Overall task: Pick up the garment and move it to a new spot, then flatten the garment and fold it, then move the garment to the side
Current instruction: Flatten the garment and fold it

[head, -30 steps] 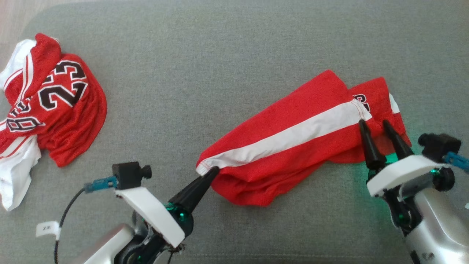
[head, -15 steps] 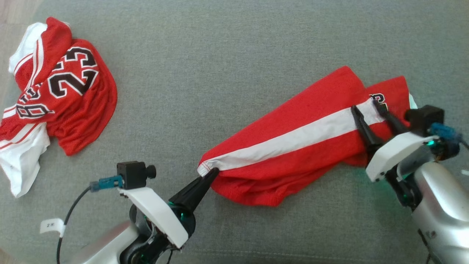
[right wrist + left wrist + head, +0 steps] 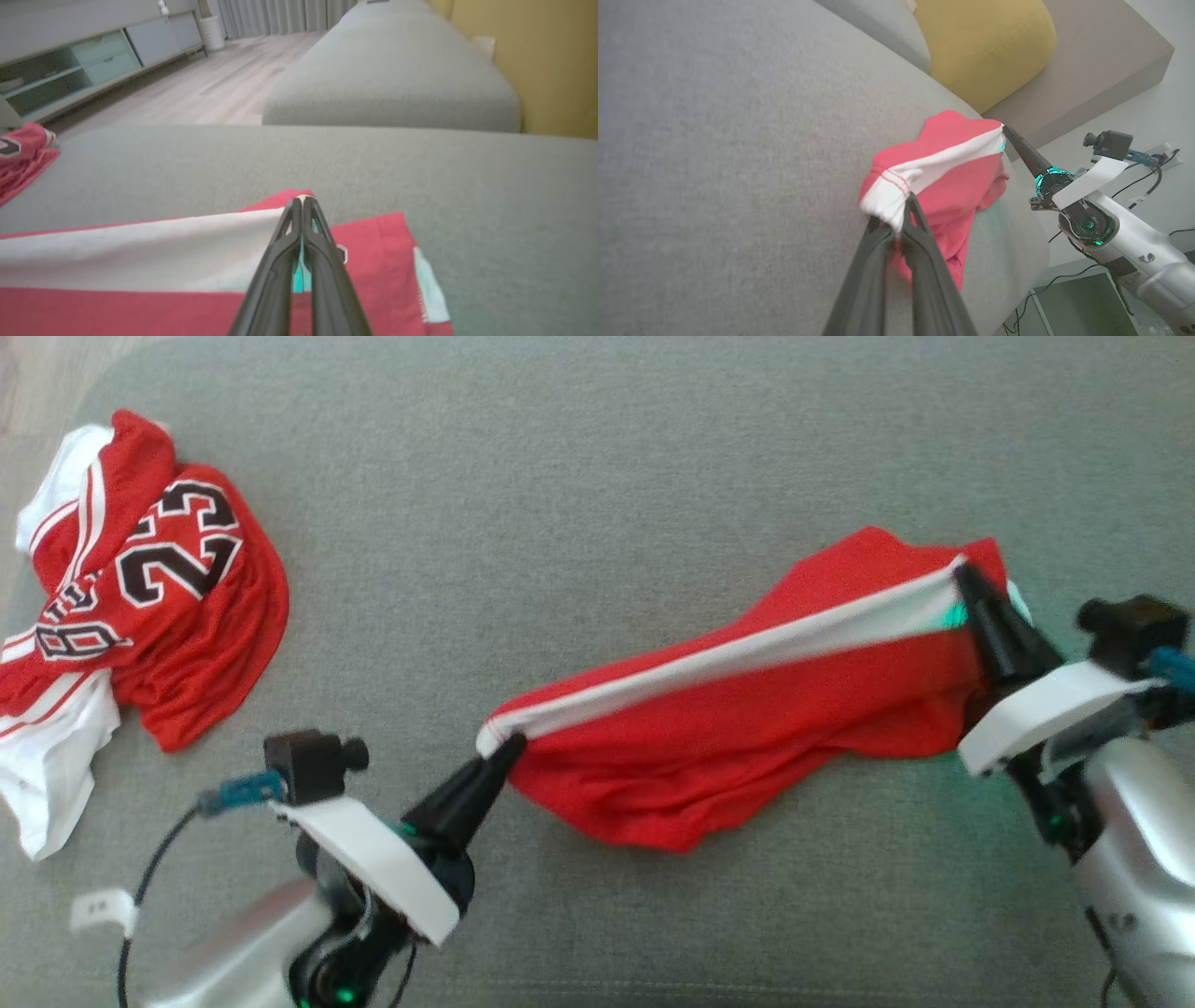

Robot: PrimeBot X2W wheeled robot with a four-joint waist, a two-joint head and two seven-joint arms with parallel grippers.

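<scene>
The red shorts (image 3: 747,728) are stretched along their white stripe (image 3: 728,658) between the two grippers on the grey sofa cushion (image 3: 560,476), right of centre in the head view, toward 4 o'clock. The left gripper (image 3: 502,749), at 7 o'clock, is pinched together on the white hem corner. The right gripper (image 3: 962,574), at 2 o'clock, is clamped on the stripe's other end. A crumpled red jersey (image 3: 149,588) numbered 23 lies at 9 o'clock, well apart.

Head looks down; both wrist views closely share the garment (image 3: 728,747).
</scene>
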